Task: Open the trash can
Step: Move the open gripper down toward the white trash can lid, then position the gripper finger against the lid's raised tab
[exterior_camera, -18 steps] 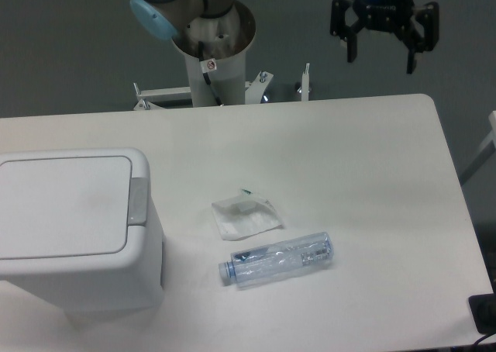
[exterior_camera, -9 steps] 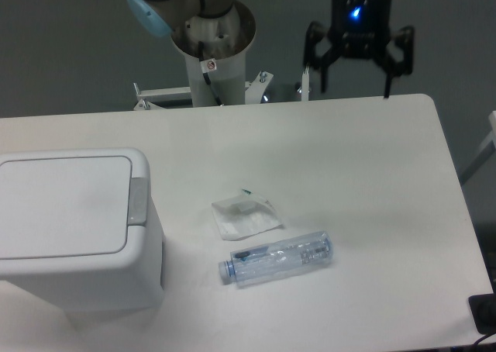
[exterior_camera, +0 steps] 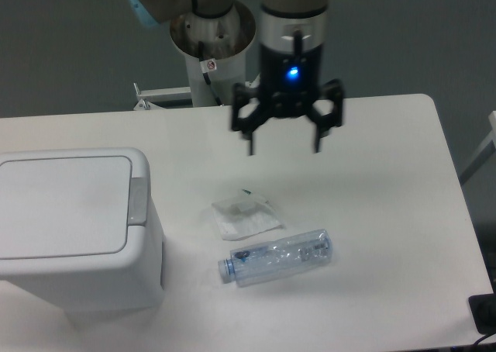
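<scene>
Where the counter point(exterior_camera: 372, 212) meets the lower left edge of the view, stands the trash can point(exterior_camera: 74, 228): large, boxy, white, rounded at the corners, upright. Lid point(exterior_camera: 63, 205) flat and closed, flush on top. Grey latch button point(exterior_camera: 137, 201) set in the right rim of the top, facing the middle of the counter.

Just right of the can's lower corner, apart from it, lies a clear plastic bottle point(exterior_camera: 277, 257) on its side, cap end toward the can, body angled slightly up to the right. Just behind the bottle, near but not clearly touching it, sits a small crumpled clear wrapper point(exterior_camera: 246, 215), flat on the white surface, with a tiny green speck at its far edge.

Farther back, above the wrapper, hangs the gripper point(exterior_camera: 284, 149), pointing down, blue light glowing on its black body. Fingers point(exterior_camera: 250, 139) spread wide apart, holding nothing, clear of the surface. Well apart from the trash can: up and to the right of the latch button, over the middle of the counter, no contact with lid or latch.

Beyond that, at the far edge, rises the arm's grey base column point(exterior_camera: 208, 50), with a light blue cap point(exterior_camera: 139, 11) on the joint above it.
</scene>
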Robot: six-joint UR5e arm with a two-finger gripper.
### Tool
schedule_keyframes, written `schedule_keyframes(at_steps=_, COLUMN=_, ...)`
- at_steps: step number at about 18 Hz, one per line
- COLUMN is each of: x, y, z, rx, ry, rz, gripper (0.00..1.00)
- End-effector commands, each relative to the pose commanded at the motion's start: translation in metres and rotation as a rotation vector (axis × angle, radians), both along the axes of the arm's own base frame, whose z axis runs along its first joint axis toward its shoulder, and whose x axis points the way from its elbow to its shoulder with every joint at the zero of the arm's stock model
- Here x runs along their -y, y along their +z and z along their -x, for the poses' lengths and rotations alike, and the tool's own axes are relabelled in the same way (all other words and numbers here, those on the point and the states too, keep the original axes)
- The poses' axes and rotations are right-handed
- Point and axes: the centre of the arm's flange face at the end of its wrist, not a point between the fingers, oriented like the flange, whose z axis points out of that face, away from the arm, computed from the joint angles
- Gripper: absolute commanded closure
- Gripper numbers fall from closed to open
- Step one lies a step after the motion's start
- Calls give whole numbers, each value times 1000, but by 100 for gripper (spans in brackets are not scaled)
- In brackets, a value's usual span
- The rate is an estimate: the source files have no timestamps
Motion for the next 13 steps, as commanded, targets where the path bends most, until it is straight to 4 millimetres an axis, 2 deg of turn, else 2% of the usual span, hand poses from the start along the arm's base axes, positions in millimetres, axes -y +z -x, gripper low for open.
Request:
schedule_keyframes(at_steps=2, x=-11, y=-13, z=-1, rx=71, ry=43, rz=3, gripper=0)
schedule_keyframes(at_steps=5, x=-37, y=-27, z=-19, rx=112, ry=39, rz=20, gripper=0)
schedule_keyframes(at_steps=13, x=-51, y=-45, z=-25, rx=131, ry=27, rz=50, gripper=0)
